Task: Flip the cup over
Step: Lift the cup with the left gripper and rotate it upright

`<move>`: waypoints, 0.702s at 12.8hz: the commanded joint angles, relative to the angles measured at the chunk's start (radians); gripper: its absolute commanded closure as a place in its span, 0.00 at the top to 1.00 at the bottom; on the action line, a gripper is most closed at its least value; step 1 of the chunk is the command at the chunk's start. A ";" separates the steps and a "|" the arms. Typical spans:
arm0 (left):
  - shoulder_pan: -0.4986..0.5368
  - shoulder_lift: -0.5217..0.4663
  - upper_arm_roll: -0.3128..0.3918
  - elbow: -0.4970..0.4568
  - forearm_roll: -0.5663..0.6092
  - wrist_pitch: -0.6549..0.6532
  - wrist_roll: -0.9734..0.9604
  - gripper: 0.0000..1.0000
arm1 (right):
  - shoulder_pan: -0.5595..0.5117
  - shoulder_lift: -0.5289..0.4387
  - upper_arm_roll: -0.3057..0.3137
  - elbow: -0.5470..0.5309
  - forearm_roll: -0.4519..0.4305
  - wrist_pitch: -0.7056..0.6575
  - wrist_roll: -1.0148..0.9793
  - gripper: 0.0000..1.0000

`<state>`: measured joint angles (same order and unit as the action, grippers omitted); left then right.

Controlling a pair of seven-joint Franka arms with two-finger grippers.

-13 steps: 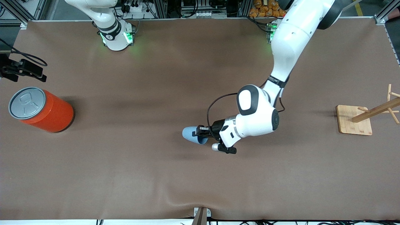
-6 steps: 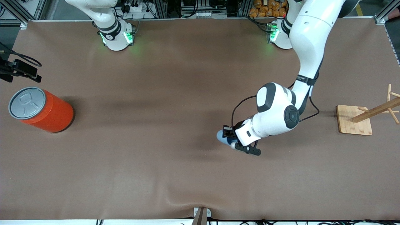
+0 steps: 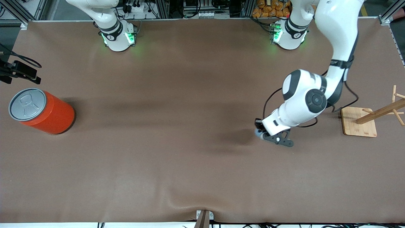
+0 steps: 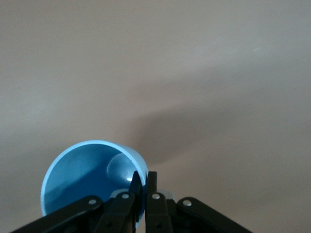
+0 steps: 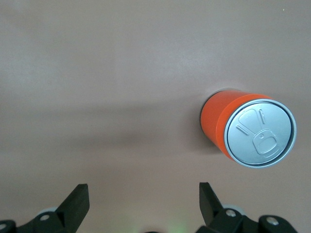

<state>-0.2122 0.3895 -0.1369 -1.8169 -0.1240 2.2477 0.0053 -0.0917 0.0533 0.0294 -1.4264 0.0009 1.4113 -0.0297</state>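
Note:
The light-blue cup [image 4: 82,177] is held by its wall: my left gripper [image 4: 144,180] is shut on it, one finger inside and one outside, and the darker blue inside faces the left wrist view. In the front view only a sliver of the cup [image 3: 259,134] shows under my left gripper [image 3: 260,129], which hangs over the brown table toward the left arm's end, beside the wooden stand. My right gripper [image 5: 143,196] is open and empty, held high over the table near the orange can.
A large orange can [image 3: 44,111] with a grey pull-tab lid stands at the right arm's end of the table; it also shows in the right wrist view [image 5: 243,128]. A wooden peg stand [image 3: 359,121] on a square base sits at the left arm's end.
My left gripper has carried the cup from the middle of the table toward the left arm's end, near the wooden stand. The right arm has barely moved.

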 commanded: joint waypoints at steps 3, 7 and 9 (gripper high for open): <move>0.089 -0.127 -0.006 -0.176 0.173 0.009 -0.015 0.00 | -0.022 0.003 0.012 0.004 -0.018 -0.005 -0.015 1.00; 0.146 -0.158 -0.007 -0.274 0.176 0.058 -0.011 0.01 | -0.014 0.000 0.014 0.004 -0.015 -0.006 -0.015 1.00; 0.158 -0.129 -0.006 -0.272 0.197 0.088 -0.013 0.02 | -0.013 0.000 0.014 0.004 -0.015 -0.006 -0.013 1.00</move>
<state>-0.0668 0.2701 -0.1347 -2.0560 0.0343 2.2982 0.0059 -0.0959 0.0580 0.0317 -1.4263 -0.0015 1.4113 -0.0315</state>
